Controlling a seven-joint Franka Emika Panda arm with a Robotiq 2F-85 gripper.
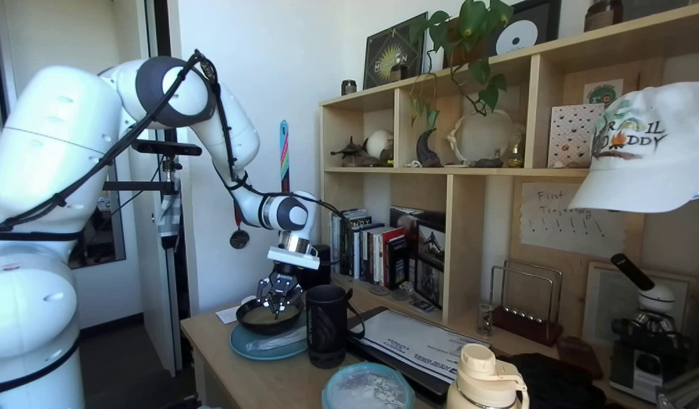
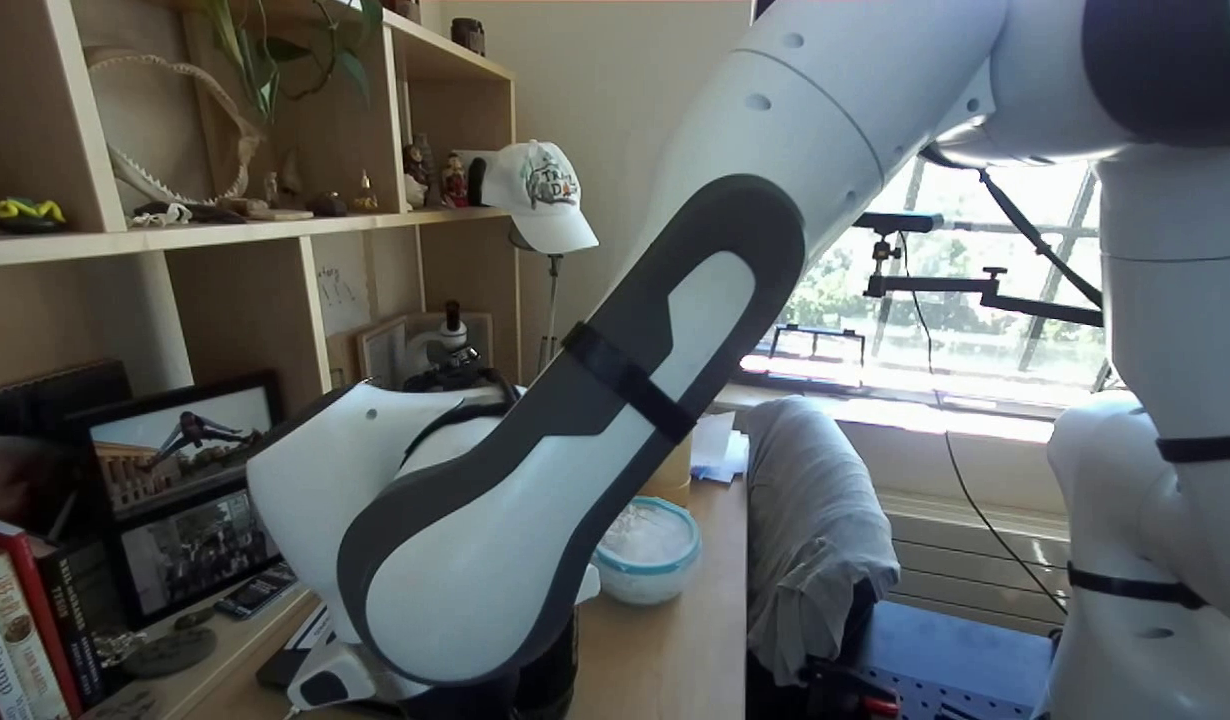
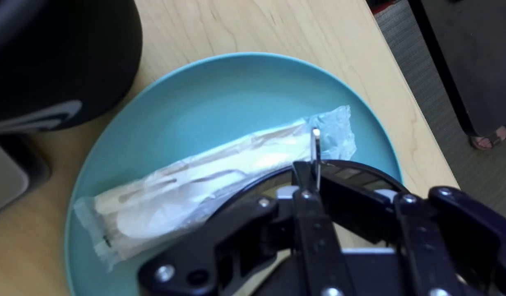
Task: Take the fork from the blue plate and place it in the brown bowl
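Pale wood desk (image 3: pixel 257 28) against open shelving (image 1: pixel 466 250), white wall (image 1: pixel 292 57) behind. Blue plate (image 3: pixel 236 90) near the edge, strip of bare wood between, black mug (image 1: pixel 325 326) close by on its other side. Gripper (image 3: pixel 317 174) pinched together on the fork (image 3: pixel 316 144), seen edge-on, over the brown bowl (image 1: pixel 263 327); whether fork touches bowl, cannot tell.

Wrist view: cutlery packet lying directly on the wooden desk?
No: the cutlery packet lies on the blue plate, which separates it from the desk.
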